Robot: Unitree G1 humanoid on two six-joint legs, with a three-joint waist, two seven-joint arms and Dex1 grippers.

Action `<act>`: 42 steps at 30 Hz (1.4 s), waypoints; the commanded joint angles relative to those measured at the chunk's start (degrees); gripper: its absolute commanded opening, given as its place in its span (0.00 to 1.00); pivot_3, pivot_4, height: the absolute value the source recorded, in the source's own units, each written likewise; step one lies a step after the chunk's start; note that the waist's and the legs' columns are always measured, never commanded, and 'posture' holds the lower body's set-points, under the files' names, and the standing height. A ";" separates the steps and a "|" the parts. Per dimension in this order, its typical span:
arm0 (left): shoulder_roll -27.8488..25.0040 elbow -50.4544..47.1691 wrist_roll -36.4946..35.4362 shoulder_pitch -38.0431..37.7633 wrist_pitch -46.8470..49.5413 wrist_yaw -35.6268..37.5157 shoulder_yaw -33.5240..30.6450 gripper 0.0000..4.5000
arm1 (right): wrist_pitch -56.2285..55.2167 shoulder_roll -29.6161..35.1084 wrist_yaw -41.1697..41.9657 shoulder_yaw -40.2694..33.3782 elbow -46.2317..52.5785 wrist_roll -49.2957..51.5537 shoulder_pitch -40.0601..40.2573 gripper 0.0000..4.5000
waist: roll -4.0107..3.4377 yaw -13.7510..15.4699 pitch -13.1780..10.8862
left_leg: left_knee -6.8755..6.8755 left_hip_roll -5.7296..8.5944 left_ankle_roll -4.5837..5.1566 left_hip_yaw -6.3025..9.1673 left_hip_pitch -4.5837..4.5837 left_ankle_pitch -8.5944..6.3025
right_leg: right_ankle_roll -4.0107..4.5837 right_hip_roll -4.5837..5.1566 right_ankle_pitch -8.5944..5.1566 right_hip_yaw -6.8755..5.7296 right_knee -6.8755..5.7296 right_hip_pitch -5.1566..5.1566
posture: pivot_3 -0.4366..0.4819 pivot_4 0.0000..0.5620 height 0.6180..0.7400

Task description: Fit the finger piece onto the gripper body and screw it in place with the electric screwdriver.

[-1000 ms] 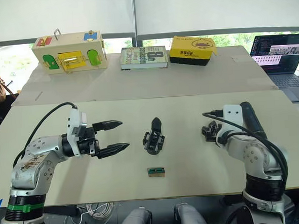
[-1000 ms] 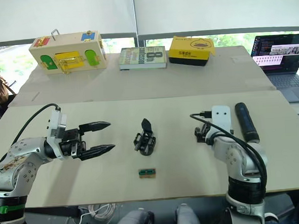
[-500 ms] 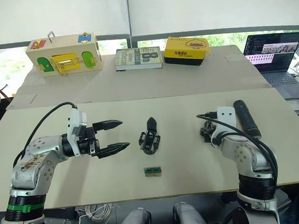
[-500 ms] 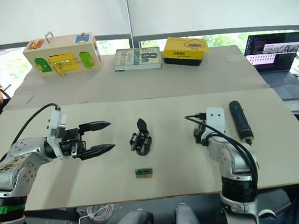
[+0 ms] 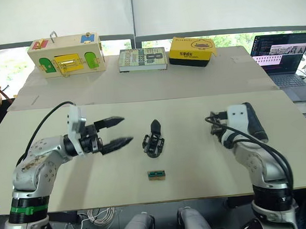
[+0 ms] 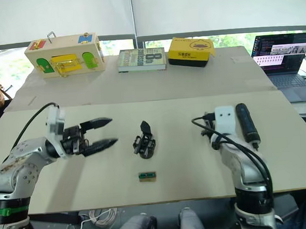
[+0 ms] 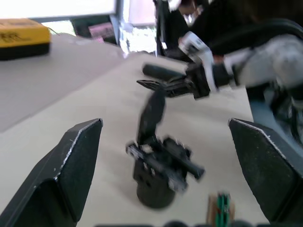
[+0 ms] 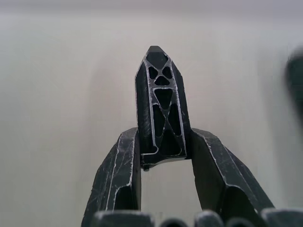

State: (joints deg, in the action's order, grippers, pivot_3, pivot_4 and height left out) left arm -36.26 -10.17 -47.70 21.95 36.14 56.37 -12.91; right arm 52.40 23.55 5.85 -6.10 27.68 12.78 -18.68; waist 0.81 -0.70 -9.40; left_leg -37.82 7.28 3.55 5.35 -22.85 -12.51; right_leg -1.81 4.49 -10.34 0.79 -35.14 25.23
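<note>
The finger piece (image 8: 162,104), a dark tapered wedge with a ribbed face, sits pinched between the two fingers of my right gripper (image 8: 163,142), which is shut on it. That gripper (image 5: 216,129) hovers over the table at the right, just left of the electric screwdriver (image 6: 246,123), a thick black cylinder lying flat. The gripper body (image 5: 153,143), a chunky black block with one upright pointed part on it, stands mid-table. My left gripper (image 5: 127,129) is open, its fingers pointing at the gripper body (image 7: 158,165) from the left with a gap between them.
A small green-topped tan block (image 5: 156,174) lies in front of the gripper body. On the rear table stand a wooden latch box (image 5: 69,53), a book (image 5: 143,59) and a yellow box (image 5: 193,51). A laptop (image 5: 281,52) sits far right.
My right gripper has closed on the finger piece. My left gripper has risen slightly. The camera view has shifted a little.
</note>
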 commanded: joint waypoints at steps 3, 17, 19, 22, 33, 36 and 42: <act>7.44 1.86 -11.95 9.03 9.91 -18.48 -5.84 1.00 | -23.93 6.54 12.41 8.96 8.52 -4.47 -0.44 0.24 | 0.07 -0.20 0.03 | 0.00 -0.07 -0.06 0.01 0.09 0.01 | -0.10 -0.05 -0.06 -0.03 0.03 -0.09 | 0.48 0.27 1.00; 24.77 -0.60 -20.72 12.21 10.22 -34.00 -3.63 1.00 | -43.28 1.52 16.83 18.45 -1.36 -13.89 -7.41 0.24 | 0.20 0.74 0.01 | -0.02 -0.06 -0.41 -0.02 0.10 0.23 | 0.14 -0.07 0.09 0.08 -0.04 -0.08 | 0.48 0.27 1.00; 25.40 -1.23 -20.98 11.86 10.27 -34.26 -3.13 1.00 | -43.44 0.67 16.61 18.33 -1.63 -14.28 -7.22 0.24 | 0.20 0.73 0.01 | -0.02 -0.07 -0.43 -0.03 0.10 0.23 | 0.14 -0.08 0.09 0.10 -0.04 -0.06 | 0.48 0.27 1.00; 25.36 -1.97 -21.71 11.03 10.74 -33.92 -2.73 1.00 | -43.33 -0.54 16.41 18.09 -1.91 -14.66 -7.15 0.24 | 0.20 0.71 0.01 | -0.01 -0.10 -0.39 -0.03 0.10 0.21 | 0.15 -0.09 0.09 0.11 -0.05 -0.05 | 0.48 0.27 1.00; 26.84 -1.72 -22.66 10.58 9.58 -34.69 -2.06 0.61 | -45.08 -1.30 18.23 18.71 -2.31 -17.06 -7.33 0.24 | 0.20 0.92 0.01 | -0.02 -0.08 -0.38 -0.03 0.11 0.20 | 0.17 -0.11 0.11 0.09 -0.06 -0.06 | 0.48 0.27 1.00; 26.74 -1.82 -22.94 10.35 9.15 -35.15 -2.21 0.29 | -45.19 -1.51 18.38 18.68 -2.30 -17.44 -7.09 0.24 | 0.20 0.95 0.01 | -0.01 -0.09 -0.38 -0.03 0.11 0.19 | 0.18 -0.12 0.11 0.09 -0.06 -0.06 | 0.48 0.27 1.00; 27.43 -2.24 -23.21 10.14 7.55 -36.12 -2.98 0.01 | -45.97 -1.05 19.12 19.03 -2.96 -18.91 -6.44 0.24 | 0.20 1.13 0.01 | -0.02 -0.08 -0.38 -0.03 0.11 0.20 | 0.18 -0.12 0.11 0.08 -0.05 -0.06 | 0.48 0.27 1.00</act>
State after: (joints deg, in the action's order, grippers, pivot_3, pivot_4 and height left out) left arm -9.24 -10.38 -69.95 31.49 46.10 21.09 -14.82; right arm 8.55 22.03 24.44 12.84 23.94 -5.07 -24.52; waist 1.01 0.43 -9.39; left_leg -37.83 7.20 3.16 5.32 -22.74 -12.31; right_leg -1.63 4.37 -10.23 0.87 -35.19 25.16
